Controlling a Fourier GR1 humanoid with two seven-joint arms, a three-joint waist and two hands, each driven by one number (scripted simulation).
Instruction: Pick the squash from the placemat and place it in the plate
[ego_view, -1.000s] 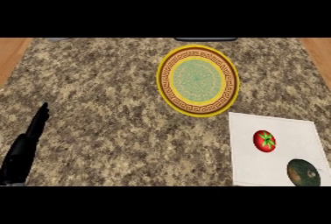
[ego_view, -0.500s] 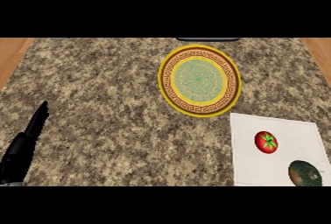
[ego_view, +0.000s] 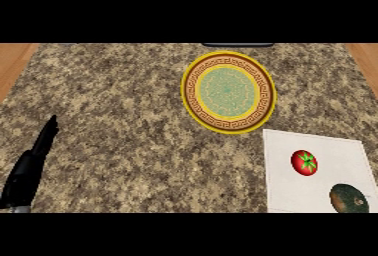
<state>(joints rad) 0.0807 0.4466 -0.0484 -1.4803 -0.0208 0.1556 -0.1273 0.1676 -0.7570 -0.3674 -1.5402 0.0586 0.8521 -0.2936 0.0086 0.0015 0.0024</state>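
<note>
While the squash (ego_view: 348, 199) sits at the placemat's (ego_view: 325, 145) near corner, plate (ego_view: 229, 56) bare, left hand (ego_view: 33, 167) rests released far left; a reach could snag the nearby tomato (ego_view: 304, 162) instead.

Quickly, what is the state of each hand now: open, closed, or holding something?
Left hand: open, fingers straight, holding nothing.
Right hand: not in view.

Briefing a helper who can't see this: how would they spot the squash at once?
Find the white placemat at the view's lower right, below the yellow-rimmed plate. Of the two things on it, the squash is the lower one: dark green mottled brown, not bright red like the tomato.
</note>
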